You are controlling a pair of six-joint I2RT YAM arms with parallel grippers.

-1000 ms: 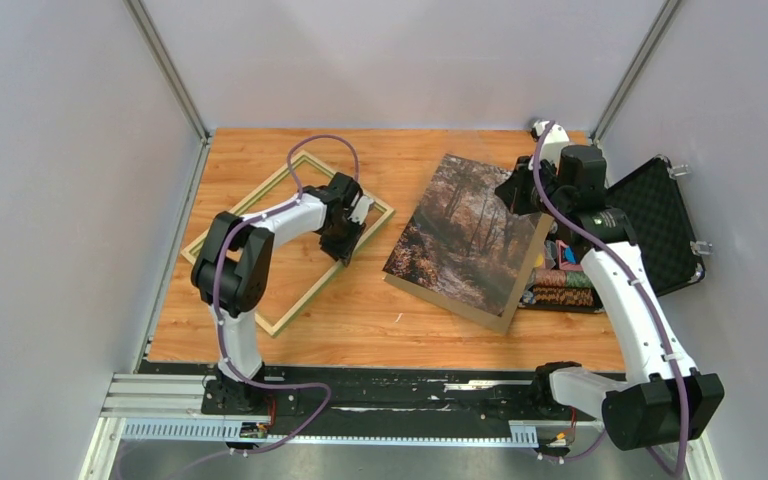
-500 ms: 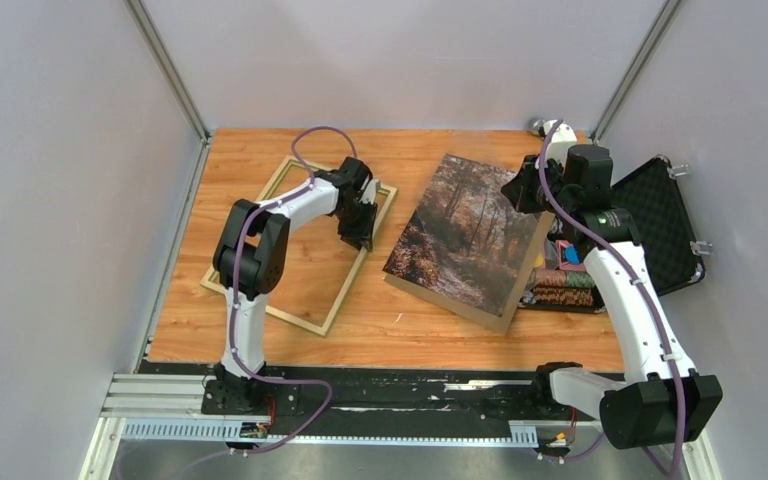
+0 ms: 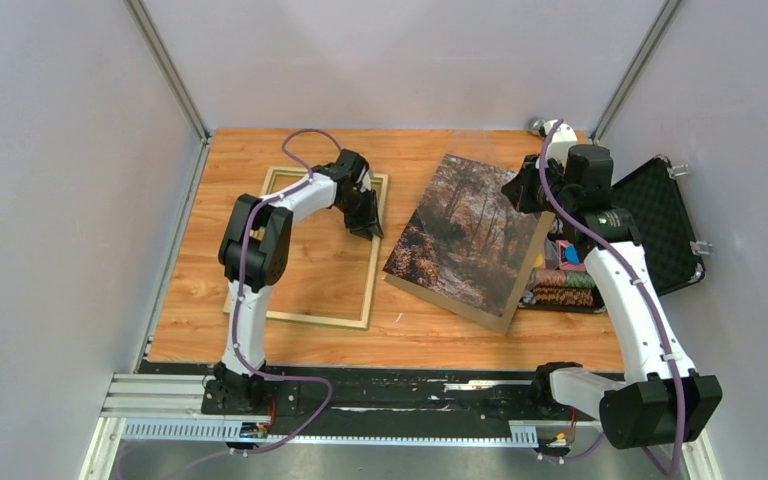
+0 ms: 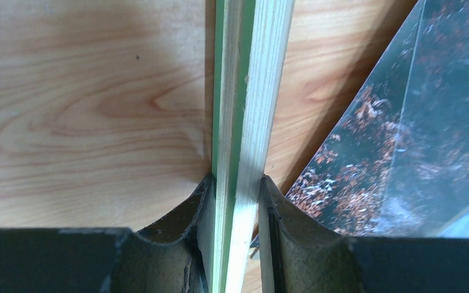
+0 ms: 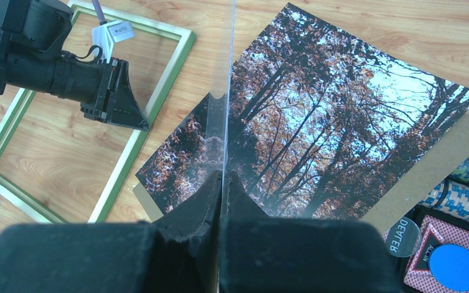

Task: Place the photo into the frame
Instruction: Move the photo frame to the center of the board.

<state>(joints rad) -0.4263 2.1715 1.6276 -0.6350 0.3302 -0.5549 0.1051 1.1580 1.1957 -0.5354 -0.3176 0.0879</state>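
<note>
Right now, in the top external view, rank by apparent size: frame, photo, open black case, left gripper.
1. frame and photo: nearly alike. The frame's outline looks slightly bigger, but it is too close to rank.
2. black case
3. left gripper

A wooden tabletop (image 3: 410, 325) bears a forest photo on a brown backing board (image 5: 443, 155) toward 3 o'clock. At its 3 o'clock edge, an open black case (image 3: 660, 215) holds striped poker chips (image 3: 560, 285), a clear "DEALER" button (image 5: 401, 235) and a blue disc (image 5: 455, 267). A clear sheet (image 5: 227, 67) stands on edge.
</note>
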